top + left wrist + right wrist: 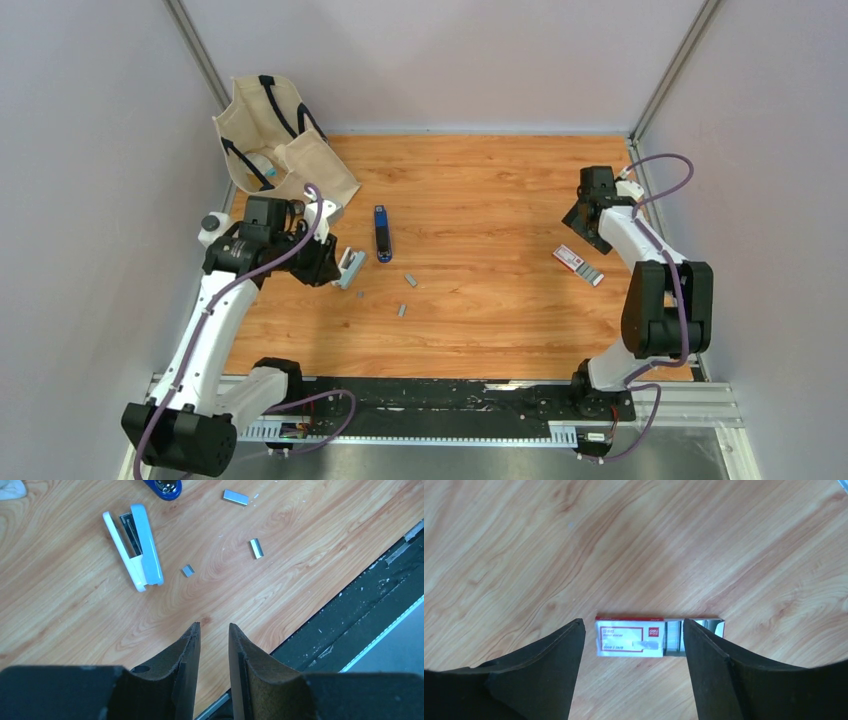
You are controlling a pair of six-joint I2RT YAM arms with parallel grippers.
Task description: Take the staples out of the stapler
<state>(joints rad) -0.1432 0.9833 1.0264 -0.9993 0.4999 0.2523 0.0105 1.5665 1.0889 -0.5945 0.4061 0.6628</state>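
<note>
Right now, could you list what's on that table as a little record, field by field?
white stapler: hinged open
blue stapler: lying nearby, apart from it
staples: three loose strips near the staplers
box: red-and-white, tray slid partly out
left fingers: slightly apart, empty
right fingers: wide apart, above the box
tote bag: far left corner

Pale grey walls enclose a wood-grain table, with metal posts at the back corners.
</note>
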